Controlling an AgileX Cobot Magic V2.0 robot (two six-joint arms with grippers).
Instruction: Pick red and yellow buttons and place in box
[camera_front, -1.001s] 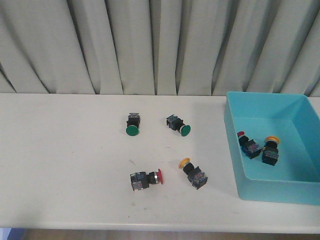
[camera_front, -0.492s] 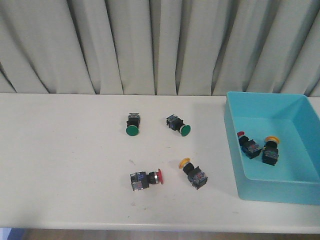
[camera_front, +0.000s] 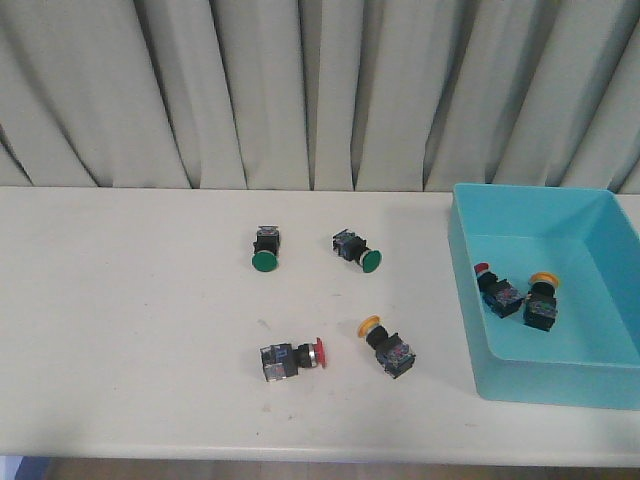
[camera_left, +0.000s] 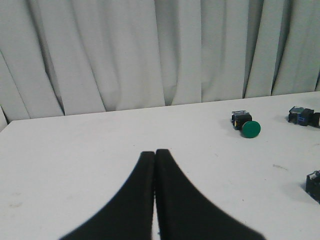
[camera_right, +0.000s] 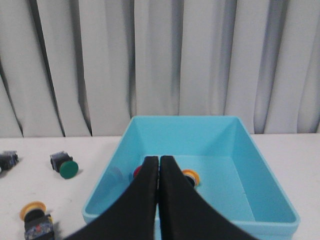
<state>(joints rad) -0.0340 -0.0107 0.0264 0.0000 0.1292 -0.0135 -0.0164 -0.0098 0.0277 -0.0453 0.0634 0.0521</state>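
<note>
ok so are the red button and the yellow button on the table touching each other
Apart. The front view shows bare white table between the red button and the yellow button.

Bright even light, faint shadows, soft focus, no glare

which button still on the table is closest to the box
The yellow button, lying right of the red button; the two green buttons sit farther back and left.
</note>
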